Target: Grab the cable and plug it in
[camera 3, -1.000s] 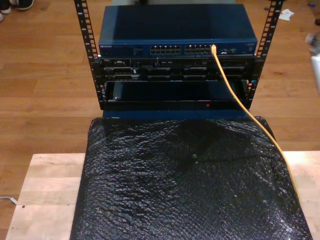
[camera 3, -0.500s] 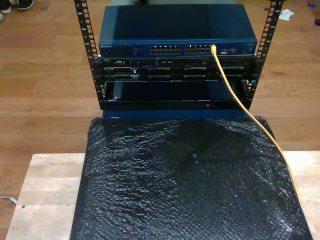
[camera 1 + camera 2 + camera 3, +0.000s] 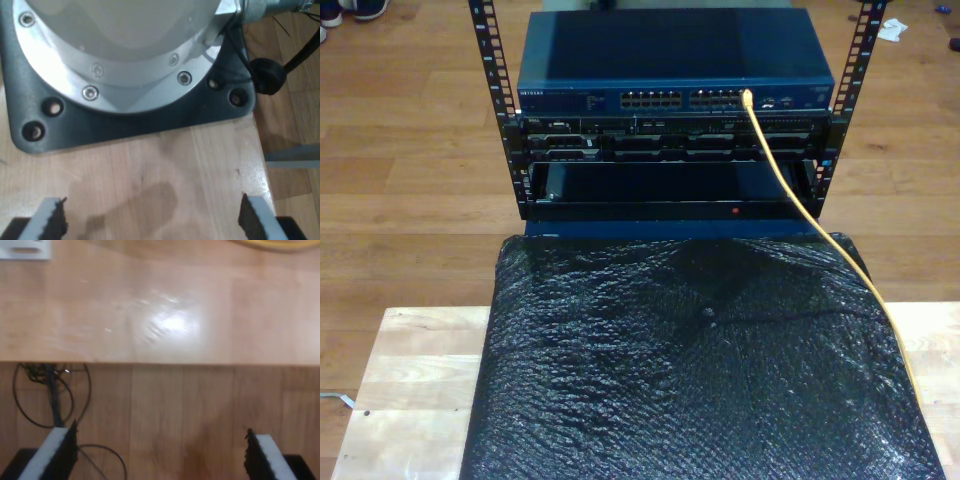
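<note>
First gripper [image 3: 150, 220] open-jawed, empty, pointing down. Second gripper [image 3: 160, 452] likewise spread wide, holding nothing.

Black bubble-textured sheet [image 3: 700, 370] covers most of the worktop [image 3: 410, 380], leaving bare wood at its side edges. The cable [image 3: 820, 230] slants from the switch [image 3: 675, 97] across the rack [image 3: 670, 150] front, obstructing passage there.

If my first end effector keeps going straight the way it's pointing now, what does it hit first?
Most likely the light wooden tabletop, bare between your first end effector's open pads. The dark metal base plate lies further along that surface; depth is hard to judge.
</note>
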Available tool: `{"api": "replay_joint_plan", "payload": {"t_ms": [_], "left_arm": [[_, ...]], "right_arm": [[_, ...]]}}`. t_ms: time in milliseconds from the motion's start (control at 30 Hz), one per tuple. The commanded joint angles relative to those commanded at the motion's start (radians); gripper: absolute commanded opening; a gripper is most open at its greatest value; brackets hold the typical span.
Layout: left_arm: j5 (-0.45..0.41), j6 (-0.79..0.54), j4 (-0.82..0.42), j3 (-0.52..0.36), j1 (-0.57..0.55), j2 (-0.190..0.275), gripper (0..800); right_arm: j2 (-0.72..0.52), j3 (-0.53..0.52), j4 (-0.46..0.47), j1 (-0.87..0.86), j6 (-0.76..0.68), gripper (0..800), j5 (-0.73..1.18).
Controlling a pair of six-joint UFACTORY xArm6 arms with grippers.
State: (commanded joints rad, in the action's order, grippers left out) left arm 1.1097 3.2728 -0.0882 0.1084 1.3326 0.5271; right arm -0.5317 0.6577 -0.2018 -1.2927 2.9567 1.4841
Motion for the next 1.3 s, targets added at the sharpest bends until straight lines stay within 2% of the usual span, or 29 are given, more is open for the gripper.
{"api": "replay_joint_plan", "payload": {"t_ms": [200, 433, 633, 933, 1300], "left_arm": [[0.000, 0.000, 0.000, 0.000, 0.000, 0.000, 800], [0.000, 0.000, 0.000, 0.000, 0.000, 0.000, 800], [0.000, 0.000, 0.000, 0.000, 0.000, 0.000, 800], [0.000, 0.000, 0.000, 0.000, 0.000, 0.000, 800], [0.000, 0.000, 0.000, 0.000, 0.000, 0.000, 800]], "right_arm": [[-0.055, -0.121, 0.044, -0.132, 0.175, 793, -0.008], [-0.086, -0.270, 0.068, -0.230, 0.288, 793, -0.097], [-0.086, -0.370, 0.068, -0.233, 0.311, 791, -0.227], [-0.147, -0.459, 0.066, -0.235, 0.311, 793, -0.250], [-0.150, -0.578, 0.069, -0.247, 0.313, 792, -0.430]]}}
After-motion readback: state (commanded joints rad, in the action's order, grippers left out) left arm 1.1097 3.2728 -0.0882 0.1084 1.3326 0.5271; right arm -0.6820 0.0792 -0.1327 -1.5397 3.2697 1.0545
